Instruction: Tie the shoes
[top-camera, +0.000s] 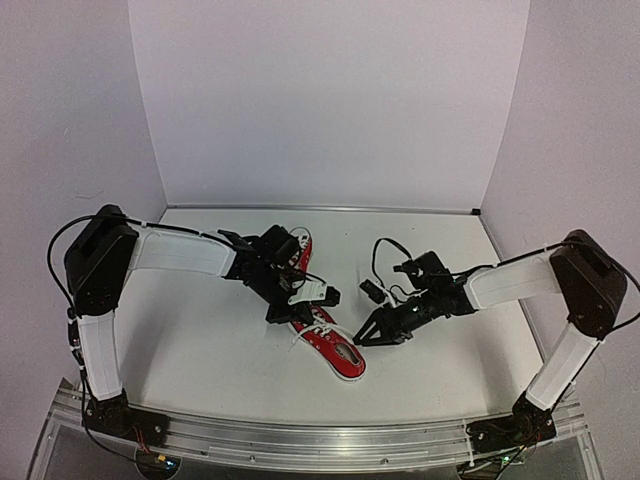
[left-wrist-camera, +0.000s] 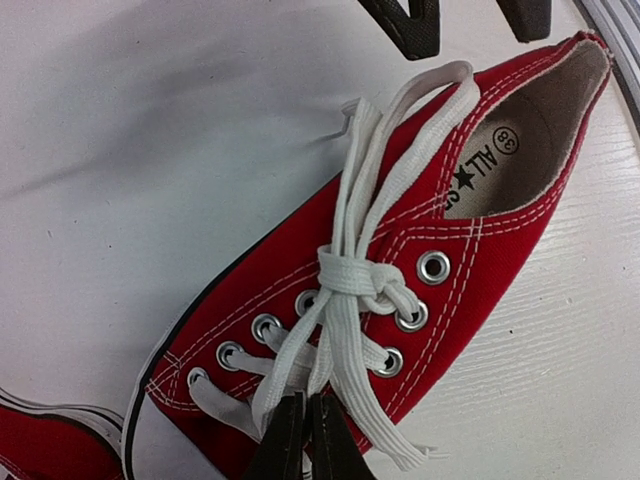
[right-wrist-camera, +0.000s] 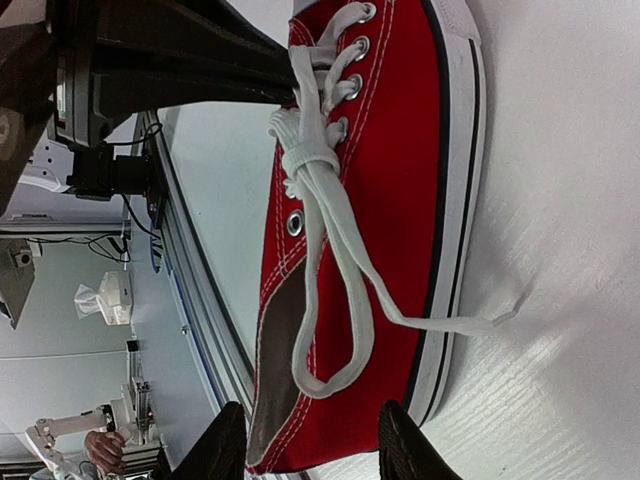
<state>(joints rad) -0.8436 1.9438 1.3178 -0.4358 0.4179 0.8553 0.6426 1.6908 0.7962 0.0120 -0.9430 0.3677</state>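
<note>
- A robot lab: a white table (top-camera: 200, 350) closed in by plain white walls (top-camera: 330, 100).
- Left arm (top-camera: 180, 252) and right arm (top-camera: 510, 283) bolted on a metal rail (top-camera: 300, 435).
- Cables (right-wrist-camera: 150, 220) and equipment behind.

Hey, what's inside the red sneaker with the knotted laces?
Inside the red sneaker, a tan insole shows, printed with 38 and a star. The toe end is hidden under the knotted white laces and canvas.

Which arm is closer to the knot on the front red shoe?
Left. The left jaws, shut, hang just over the laces beside the knot; the right jaws stand open back at the shoe's heel end.
</note>
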